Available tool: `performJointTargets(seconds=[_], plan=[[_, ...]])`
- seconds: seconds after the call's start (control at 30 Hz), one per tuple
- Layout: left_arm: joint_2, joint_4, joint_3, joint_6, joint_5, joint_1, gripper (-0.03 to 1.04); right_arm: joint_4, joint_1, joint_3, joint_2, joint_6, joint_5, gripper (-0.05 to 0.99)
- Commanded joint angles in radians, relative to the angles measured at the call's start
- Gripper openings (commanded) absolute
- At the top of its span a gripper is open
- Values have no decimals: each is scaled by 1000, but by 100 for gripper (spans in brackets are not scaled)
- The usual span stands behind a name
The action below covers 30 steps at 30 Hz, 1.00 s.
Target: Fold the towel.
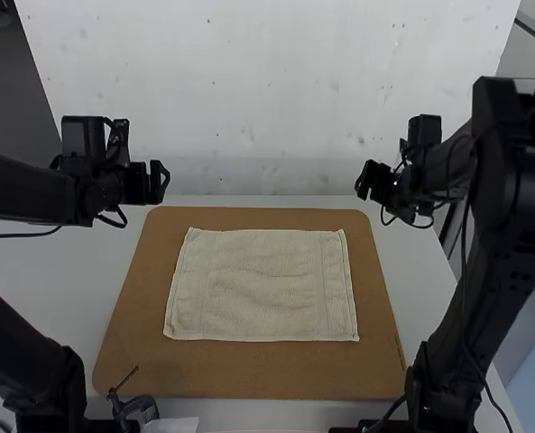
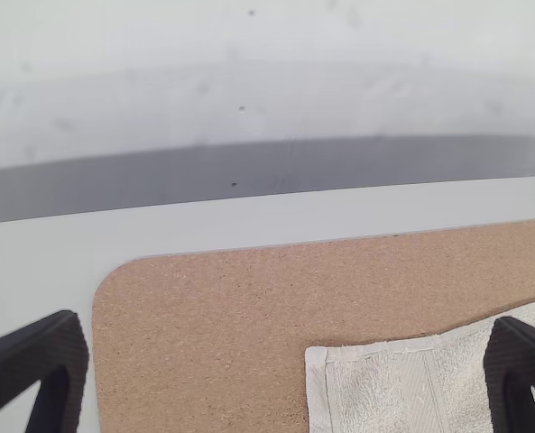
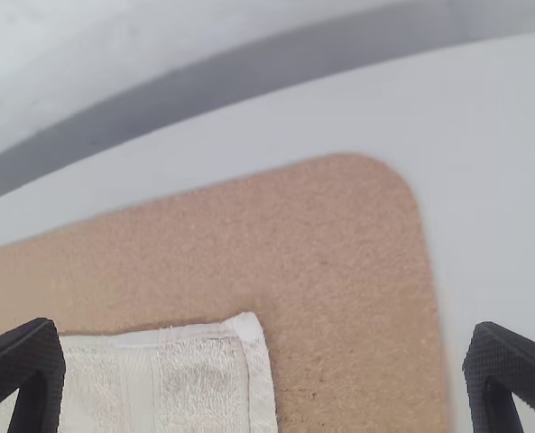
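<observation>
A cream terry towel (image 1: 262,284), nearly rectangular with hemmed edges, is lying spread on a brown, round-cornered board (image 1: 249,372). Above the smooth white tabletop (image 1: 50,280), both arms' black, tapered fingers (image 2: 55,370) are standing apart, gripping nothing.

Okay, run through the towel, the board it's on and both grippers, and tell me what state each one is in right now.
Towel: spread out, unfolded, with slight ripples, lying wholly on the board.
Brown board: lying flat on the table, partly covered by the towel.
Left gripper: open, empty.
Right gripper: open, empty.
</observation>
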Motion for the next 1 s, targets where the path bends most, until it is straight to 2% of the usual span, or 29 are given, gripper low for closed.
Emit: performJointTargets(seconds=[0.0,0.17,0.3,0.6,0.73,0.87,0.97], plan=[[-91,-4,-16,-4,-9,-7,98,-34,52,72,78,22,-45,97],[-147,-70,-36,-1,-9,-6,99,-140,83,160,197,42,-80,97],[-169,-86,-50,8,-11,-2,99,-227,95,220,257,41,-80,97],[-180,-95,-64,16,-11,1,99,-316,115,318,377,24,-91,95],[-178,-95,-62,16,-11,1,98,-430,164,383,438,-61,-51,95],[-169,-93,-62,16,-11,-2,98,-528,193,447,480,-108,3,95],[-160,-93,-64,16,-8,-2,98,-563,196,473,495,-117,17,87]])
